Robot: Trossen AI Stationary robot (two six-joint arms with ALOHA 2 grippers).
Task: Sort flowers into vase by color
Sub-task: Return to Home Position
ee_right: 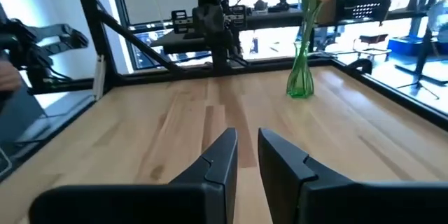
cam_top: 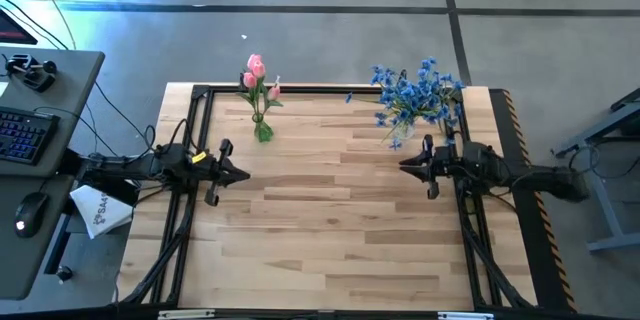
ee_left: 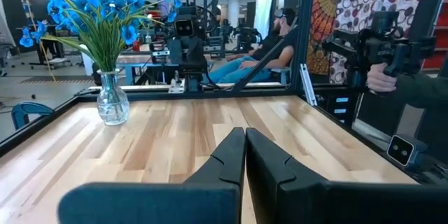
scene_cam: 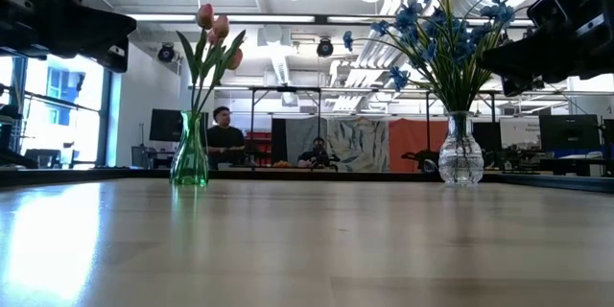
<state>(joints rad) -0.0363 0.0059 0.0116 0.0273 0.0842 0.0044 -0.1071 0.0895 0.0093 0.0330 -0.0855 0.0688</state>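
Several pink tulip-like flowers point(cam_top: 256, 72) stand with their stems in a green vase point(cam_top: 264, 132) near the table's far edge, left of the middle. The vase point(ee_right: 301, 77) also shows in the right wrist view. Blue-blossomed flowers point(cam_top: 417, 92) stand in a clear glass vase point(cam_top: 397, 140) at the far right, which appears again in the left wrist view point(ee_left: 112, 103). Both vases rest upright on their bases point(scene_cam: 190, 165) point(scene_cam: 460, 158). My left gripper point(cam_top: 241, 173) point(ee_left: 245, 133) hovers shut, nearer than the green vase. My right gripper point(cam_top: 405, 166) point(ee_right: 247, 135) hovers just nearer than the clear vase, its fingers a narrow gap apart. Neither holds anything.
A black frame rail point(cam_top: 330, 88) runs around the table, and yellow-black tape point(cam_top: 522, 160) marks its right edge. A desk with a keyboard point(cam_top: 25, 130) stands to the left. A person's hand holds a device point(ee_left: 392, 52) beyond the table. Bare wood point(cam_top: 320, 210) lies between the grippers.
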